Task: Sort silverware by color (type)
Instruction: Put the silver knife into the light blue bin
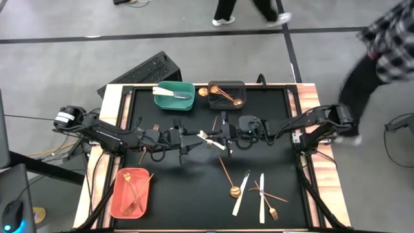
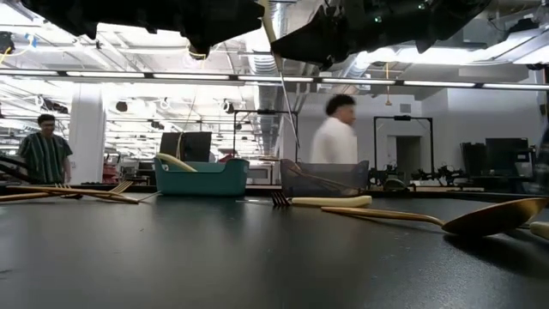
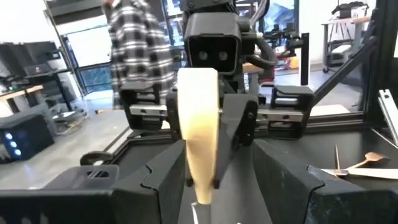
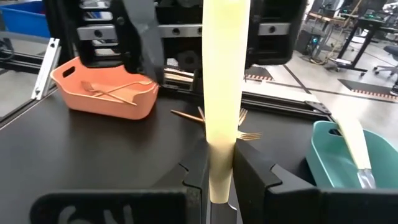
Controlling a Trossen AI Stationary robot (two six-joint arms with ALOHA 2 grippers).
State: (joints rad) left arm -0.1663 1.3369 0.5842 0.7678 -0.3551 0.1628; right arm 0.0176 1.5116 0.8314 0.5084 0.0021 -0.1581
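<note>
A white plastic knife (image 1: 211,140) is up in the air over the table's middle, between my two grippers. My right gripper (image 4: 221,177) comes from the table's right and is shut on it. My left gripper (image 3: 214,186) faces it from the left, open, one finger on either side of the knife's other end (image 3: 200,180); whether they touch it I cannot tell. The teal bin (image 1: 174,96) holds white knives, the dark grey bin (image 1: 226,94) copper spoons, and the salmon bin (image 1: 131,192) gold forks. My right gripper pinches the white knife near one end (image 4: 219,155) between its two fingers, coming level from the table's right. The knife runs on past the fingertips, along the fingers, toward my left gripper. It is lifted clear of the table.
Loose on the dark mat near the near edge lie a gold spoon (image 1: 228,178), two white knives (image 1: 241,192) (image 1: 262,197) and gold forks (image 1: 270,200). More gold utensils lie by the left arm (image 1: 143,155). People move on the floor beyond the far edge (image 1: 381,45).
</note>
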